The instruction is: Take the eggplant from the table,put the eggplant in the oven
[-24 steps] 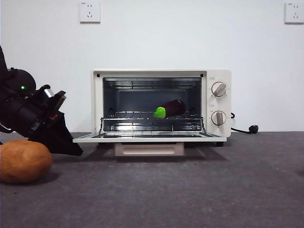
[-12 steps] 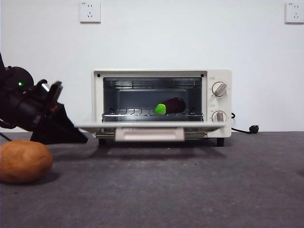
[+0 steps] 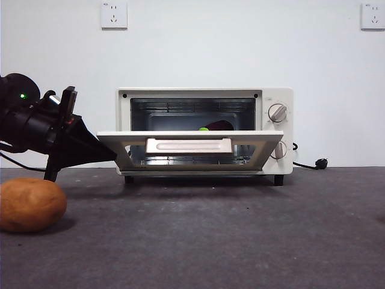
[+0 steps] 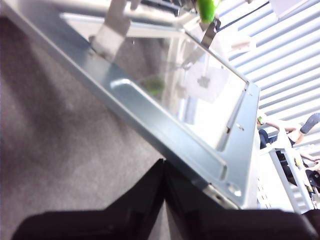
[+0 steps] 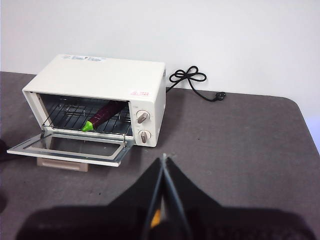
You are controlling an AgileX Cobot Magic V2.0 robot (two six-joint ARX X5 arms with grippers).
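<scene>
You had the table (image 3: 240, 241) with the oven (image 3: 204, 93) at its back edge; door (image 3: 189, 144) half raised; eggplant (image 5: 102, 115) already on the rack inside; potato (image 3: 30, 205) at the front left edge; left gripper (image 4: 164, 172) clenched empty under the door's edge, closing step; next push it fully shut; right gripper (image 5: 162, 165) clenched, waiting.

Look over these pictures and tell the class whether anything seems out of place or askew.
Nothing looks damaged or spilled. The oven door hangs half open, with the left gripper at its left edge. The eggplant lies slantwise on the rack inside. A potato sits apart on the table.
</scene>
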